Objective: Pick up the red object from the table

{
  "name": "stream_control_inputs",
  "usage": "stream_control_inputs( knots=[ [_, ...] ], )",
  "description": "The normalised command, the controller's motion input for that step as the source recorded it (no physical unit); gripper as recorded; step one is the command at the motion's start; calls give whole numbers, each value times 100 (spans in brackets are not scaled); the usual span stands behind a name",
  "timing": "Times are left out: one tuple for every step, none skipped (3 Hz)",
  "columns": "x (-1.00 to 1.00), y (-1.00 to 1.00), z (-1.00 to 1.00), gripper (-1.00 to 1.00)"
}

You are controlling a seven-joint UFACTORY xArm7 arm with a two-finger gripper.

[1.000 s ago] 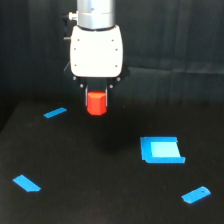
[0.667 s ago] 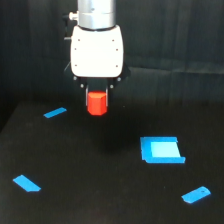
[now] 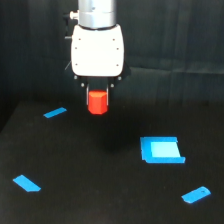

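Note:
The red object [image 3: 97,102], a small orange-red block, hangs in the air below the white gripper body, well above the black table [image 3: 100,185]. My gripper [image 3: 97,96] is shut on it, with the dark fingers hugging its upper sides. Its lower half shows fully; the top is tucked up between the fingers.
Flat blue pieces lie on the table: a narrow strip [image 3: 55,113] at the exterior view's left, another [image 3: 26,183] at the front left, a larger square piece [image 3: 161,150] at the right, and a small one [image 3: 196,194] at the front right. A dark wrinkled cloth hangs behind.
The gripper and the red block it holds have risen slightly; the blue pieces lie where they were.

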Motion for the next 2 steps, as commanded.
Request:
stream_control_inputs(
  knots=[
    [1,4,6,-100],
    [9,-1,-1,-98]
  ],
)
